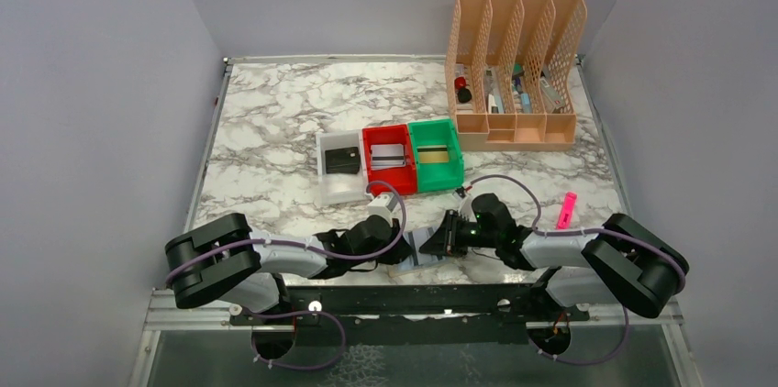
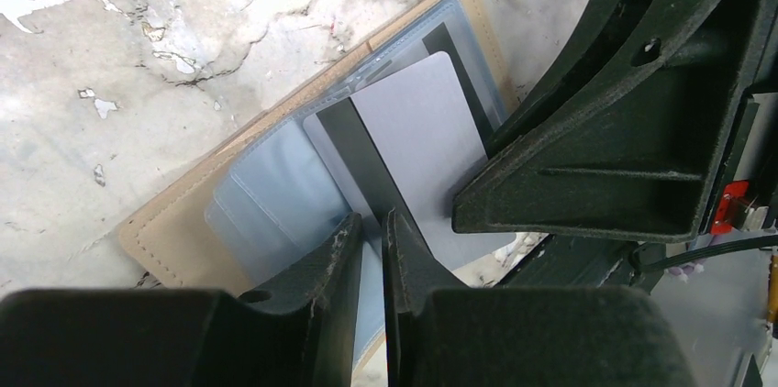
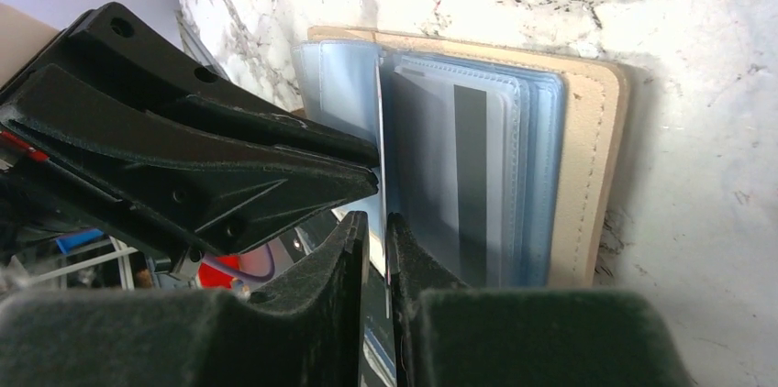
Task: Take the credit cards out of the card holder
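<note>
Fingers on the left gripper (image 2: 372,226) are pinched nearly together on what looks like a blue-grey clear pocket leaf of the tan stitched folding card holder (image 2: 174,231), pinning it down. Right gripper (image 3: 375,226) fingers are poised around the edge of a thin silvery grey plastic card (image 2: 417,149); it stands partway out of its pocket, not yet free. Card holder lies open on the near edge of the table, between the two grippers, just ahead of the arm bases. Right wrist view shows another card with a dark stripe (image 3: 468,176) seated in a pocket further in. Progress, as judged: well along but not done. Three small trays sit in a row mid-table: white plastic tray (image 1: 339,190) with a black card (image 1: 341,160), red tray (image 1: 367,167) with a pale card (image 1: 388,156), green tray (image 1: 458,162) with a gold-toned card (image 1: 437,155). Left to do: draw the grey card clear, then the striped one; whether more sit under the other leaves cannot be told. Surface is white marble-patterned tabletop with grey veining (image 1: 275,130), metal rail along the near edge. Peach slotted desk organiser (image 1: 541,38) with pens back right; pink marker (image 1: 566,210) near the right arm. Plain pale grey walls (image 1: 92,84) on three sides
</note>
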Controlling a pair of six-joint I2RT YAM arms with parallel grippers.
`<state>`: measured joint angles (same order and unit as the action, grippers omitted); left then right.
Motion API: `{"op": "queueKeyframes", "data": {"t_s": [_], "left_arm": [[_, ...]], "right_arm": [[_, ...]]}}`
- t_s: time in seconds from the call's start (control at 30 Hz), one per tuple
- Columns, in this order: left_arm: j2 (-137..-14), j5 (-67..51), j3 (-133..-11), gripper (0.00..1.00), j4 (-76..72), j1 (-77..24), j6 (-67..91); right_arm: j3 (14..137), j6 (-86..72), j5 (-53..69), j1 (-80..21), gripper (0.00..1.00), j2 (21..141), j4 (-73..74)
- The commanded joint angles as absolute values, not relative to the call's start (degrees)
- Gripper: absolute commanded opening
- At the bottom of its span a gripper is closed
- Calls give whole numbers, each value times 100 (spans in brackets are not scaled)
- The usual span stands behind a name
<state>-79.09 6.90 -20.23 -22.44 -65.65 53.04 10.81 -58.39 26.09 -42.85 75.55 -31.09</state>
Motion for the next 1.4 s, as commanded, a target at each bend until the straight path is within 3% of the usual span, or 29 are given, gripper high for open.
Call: {"op": "queueKeyframes", "data": {"t_s": [0.0, 0.3, 0.6, 0.93, 1.17, 1.37], "left_arm": [[-8014, 584, -1761, 18, -1670, -6630, 5350], [-7946, 624, -1757, 18, -1609, -6638, 5326], [-7875, 689, -1712, 17, -1601, -6636, 5320], [-7291, 1135, -1906, 25, -935, -6543, 4966], [-6682, 1134, -2271, 39, -346, -6187, 4389], [-6089, 1205, -2706, 65, 731, -5393, 3875]], "right_arm": [[1146, -5815, 2596, -4324, 20, 7549, -3140], [1254, -5793, 2263, -4324, 23, 7383, -2741], [1372, -5658, 2219, -4324, 3, 7259, -2439], [1652, -5062, 1561, -4324, 2, 6361, -883], [1931, -4443, 1019, -4324, 1, 5376, -117], [2241, -3642, 844, -4324, 1, 4852, -261]]}}
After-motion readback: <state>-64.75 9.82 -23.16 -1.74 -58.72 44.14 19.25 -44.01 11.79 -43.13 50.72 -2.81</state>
